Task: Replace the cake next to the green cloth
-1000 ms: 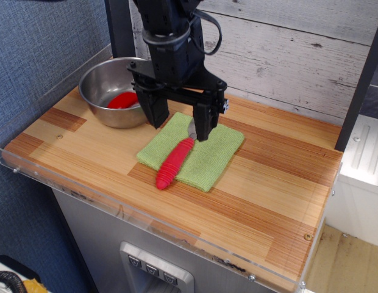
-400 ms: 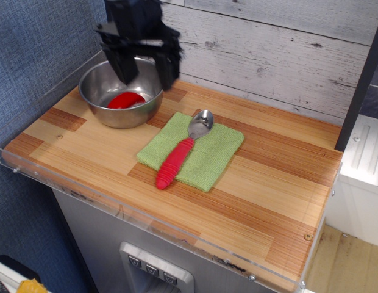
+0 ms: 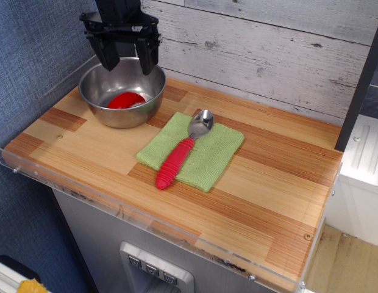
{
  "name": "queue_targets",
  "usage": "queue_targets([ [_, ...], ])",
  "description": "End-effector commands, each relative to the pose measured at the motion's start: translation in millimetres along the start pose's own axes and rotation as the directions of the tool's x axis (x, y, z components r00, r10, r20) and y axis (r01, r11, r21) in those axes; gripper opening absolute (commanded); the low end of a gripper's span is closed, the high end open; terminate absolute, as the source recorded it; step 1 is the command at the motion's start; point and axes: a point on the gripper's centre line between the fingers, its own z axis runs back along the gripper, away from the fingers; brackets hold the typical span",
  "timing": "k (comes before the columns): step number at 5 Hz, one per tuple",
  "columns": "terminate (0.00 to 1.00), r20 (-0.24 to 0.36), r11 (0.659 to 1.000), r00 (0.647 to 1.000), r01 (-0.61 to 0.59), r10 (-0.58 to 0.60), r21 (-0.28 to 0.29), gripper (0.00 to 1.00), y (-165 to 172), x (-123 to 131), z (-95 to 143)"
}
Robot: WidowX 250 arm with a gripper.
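no readable text, no labels, no brand marks, no nos. or signs on any obj or the surface [image 3: 268, 183]

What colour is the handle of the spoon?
Red, with ribs; the spoon lies on the green cloth, seen in observation.image.

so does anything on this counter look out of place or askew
Mildly. The red-handled metal spoon lies diagonally across the light green square cloth, its handle overhanging the front edge. The glossy red cake sits in the steel bowl. Nothing looks spilled or damaged.
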Motion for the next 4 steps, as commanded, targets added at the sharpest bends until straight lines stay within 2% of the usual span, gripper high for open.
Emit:
queue_targets([
  [1, 0.0, 0.002, 1.0, 1.0, -0.018, 0.018, 0.017, 1.0, 14.8, 8.7, -7.0],
  [3, 0.0, -0.048, 0.997, 0.998, 0.039, -0.036, 0.069, 1.0, 12.5, 0.4, -25.2],
  [4, 0.0, -0.075, 0.998, 0.997, 0.032, -0.028, 0.05, 1.0, 11.9, -3.6, -36.8],
])
